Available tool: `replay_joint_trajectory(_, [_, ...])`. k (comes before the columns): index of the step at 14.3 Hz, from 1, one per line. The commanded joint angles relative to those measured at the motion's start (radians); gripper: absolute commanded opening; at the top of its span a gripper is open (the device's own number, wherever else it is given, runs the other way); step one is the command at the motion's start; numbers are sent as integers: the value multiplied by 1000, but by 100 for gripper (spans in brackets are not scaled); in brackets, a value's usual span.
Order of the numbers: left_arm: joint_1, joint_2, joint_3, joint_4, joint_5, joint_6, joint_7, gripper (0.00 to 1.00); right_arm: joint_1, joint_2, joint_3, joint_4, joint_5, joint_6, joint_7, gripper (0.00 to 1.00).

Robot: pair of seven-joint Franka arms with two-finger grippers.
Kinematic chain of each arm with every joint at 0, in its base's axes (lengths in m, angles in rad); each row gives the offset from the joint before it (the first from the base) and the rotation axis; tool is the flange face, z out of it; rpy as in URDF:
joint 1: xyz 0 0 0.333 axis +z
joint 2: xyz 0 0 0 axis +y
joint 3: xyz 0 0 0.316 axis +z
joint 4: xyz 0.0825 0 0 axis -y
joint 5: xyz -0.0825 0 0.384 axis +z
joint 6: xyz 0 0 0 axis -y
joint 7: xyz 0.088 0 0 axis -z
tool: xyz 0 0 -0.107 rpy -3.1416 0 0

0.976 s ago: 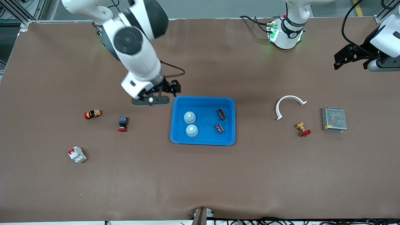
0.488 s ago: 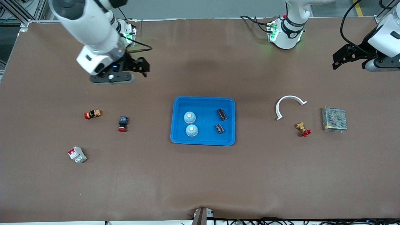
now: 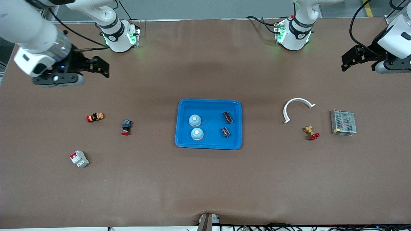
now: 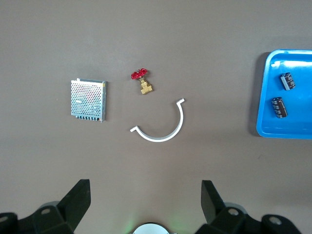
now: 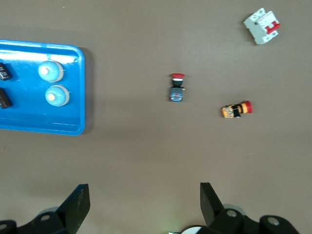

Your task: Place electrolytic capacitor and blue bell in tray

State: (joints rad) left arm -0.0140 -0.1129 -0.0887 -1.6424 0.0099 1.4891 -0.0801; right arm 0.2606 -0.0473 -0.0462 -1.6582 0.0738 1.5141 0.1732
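Front view had both bells (image 3: pixel 195 120) in the tray (image 3: pixel 208 146); left wrist cut them off. Left gripper (image 4: pixel 145 202) and right gripper (image 5: pixel 144 204) both hung spread apart.

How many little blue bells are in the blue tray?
2. Both sit in the tray, toward the right arm's end: one blue bell farther from the front camera, the other bell nearer. None looks hidden.

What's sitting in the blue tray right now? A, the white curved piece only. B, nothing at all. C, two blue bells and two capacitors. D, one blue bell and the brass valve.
C: the tray holds two blue bells and two dark capacitors; both pincers are open, off toward the table's ends.
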Motion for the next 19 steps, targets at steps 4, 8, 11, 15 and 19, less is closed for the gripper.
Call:
replay_joint_trajectory(4, [-4, -4, -5, 6, -5, 0, -10, 100, -167, -37, 19, -29, -18, -20, -178, 100])
replay_joint_trajectory(8, [-1, -4, -5, 7, -5, 0, -9, 100, -219, -39, 19, -29, -71, -26, -190, 100])
replay_joint_trajectory(11, [0, -4, -5, 12, -5, 0, -9, 100, -245, -33, 19, -31, -71, -20, -212, 100])
replay_joint_trajectory(15, [-1, 25, -5, 49, -4, 0, -7, 100, -264, -32, 19, -40, -71, -12, -227, 100])
replay_joint_trajectory(19, [-3, 39, -3, 64, -4, 0, -9, 100, -264, -32, 20, -40, -71, -12, -227, 100])
